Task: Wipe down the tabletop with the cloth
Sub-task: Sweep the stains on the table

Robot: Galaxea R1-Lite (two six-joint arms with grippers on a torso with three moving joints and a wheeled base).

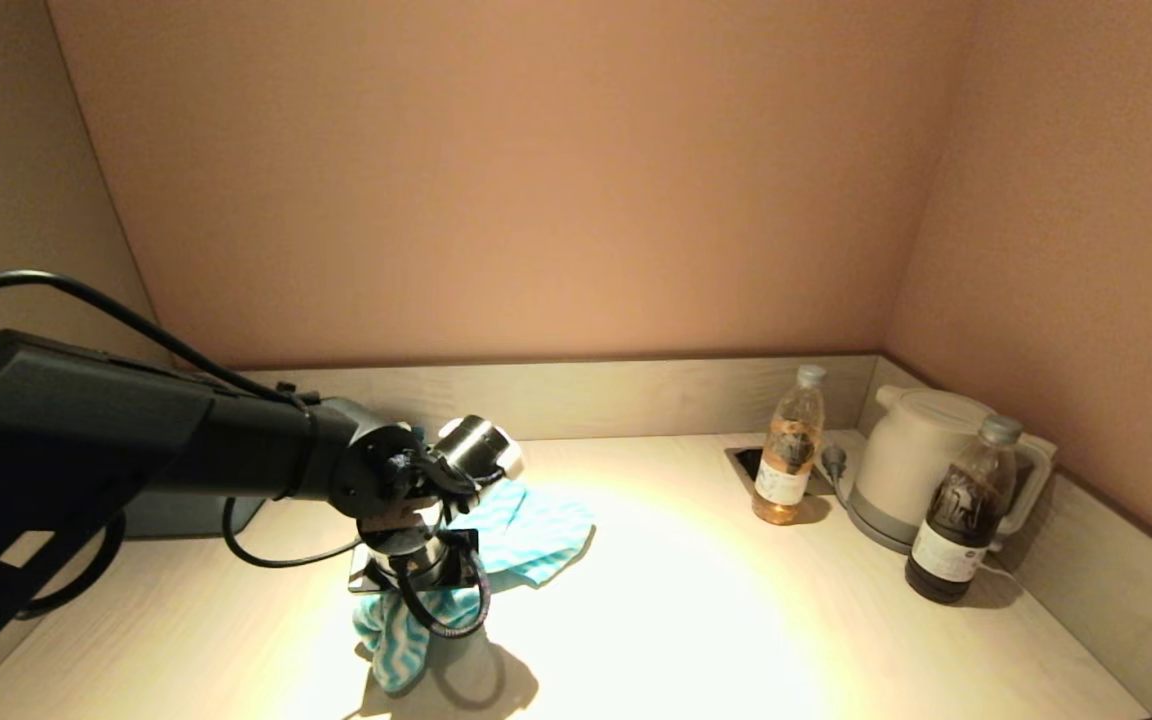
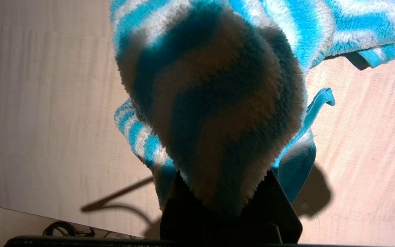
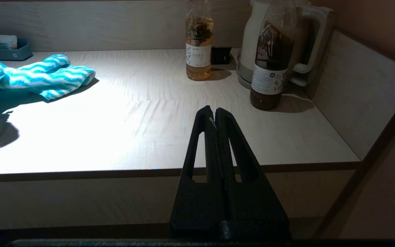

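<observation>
On the pale wood-grain table (image 1: 696,620), the turquoise-and-white striped fleece cloth (image 1: 536,525) lies at nine o'clock; the clear amber-drink bottle (image 1: 788,460), white electric kettle (image 1: 911,465) and dark-drink plastic bottle (image 1: 958,525) cluster at two o'clock.

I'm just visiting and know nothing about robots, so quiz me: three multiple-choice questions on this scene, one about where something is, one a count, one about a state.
1. Where is the kettle?
A. far right corner of the table
B. near left edge
C. on the cloth

2. How many bottles stand on the table?
A. one
B. two
C. four

3. What is the left claw doing?
A. hanging open over the bottles
B. shut on the cloth
C. gripping the kettle

Answers: 1 A, it sits by the right wall at the back. 2 B, a pale bottle and a dark bottle. 3 B, the cloth is pinched between its fingers; the right claw is shut, off the front edge.
</observation>
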